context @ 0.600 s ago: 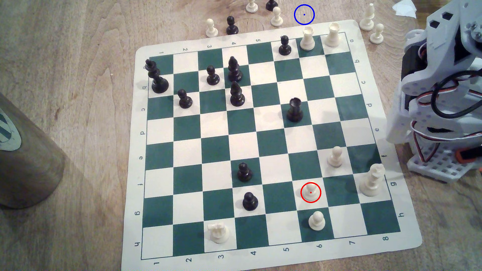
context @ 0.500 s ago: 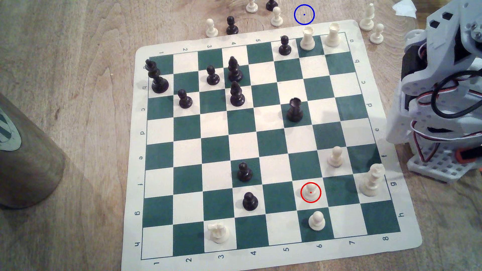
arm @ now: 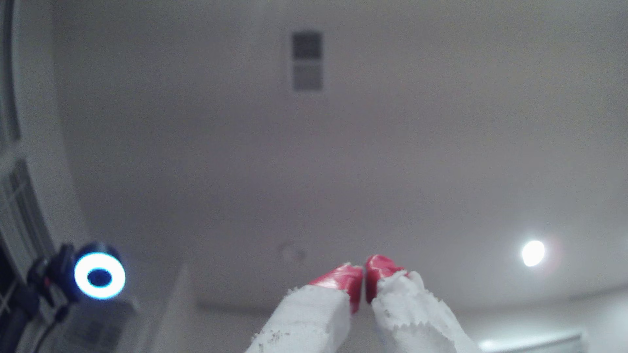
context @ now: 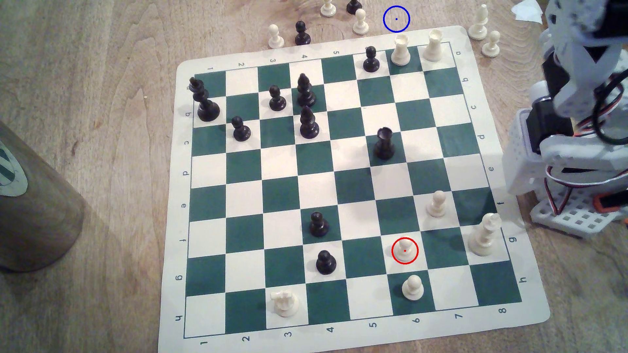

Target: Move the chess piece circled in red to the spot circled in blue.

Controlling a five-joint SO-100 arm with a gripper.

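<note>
One white pawn [context: 404,249] is wearing the red ring right now, and we see it standing upright on a light square toward the 5 o'clock part of the green-and-cream chess mat [context: 530,298] in the exterior view. Just beside it at its 5 o'clock sits another white pawn [context: 412,288] on a green square, and a third white pawn [context: 436,203] is up at its 1 o'clock. Off at 3 o'clock from the ringed pawn we've got a taller white piece [context: 484,236] near the mat's edge. The blue circle [context: 396,19] is way up at 12 o'clock, on bare wooden table [context: 102,101] just past the mat's far edge, well apart from the pawn, with nothing inside it. Two white rooks [context: 400,51] stand on the mat just below that ring, and a loose white pawn [context: 360,22] sits on the wood at its 9 o'clock. The arm [context: 577,135] is moving off the mat at 3 o'clock, nowhere near the pawn. In the wrist view we're looking up at a pale ceiling, and the gripper [arm: 363,280] has its red-taped fingertips [arm: 343,276] pinched together with only a sliver between them and nothing held. A glowing blue-white ring light [arm: 99,275] shows there too.
</note>
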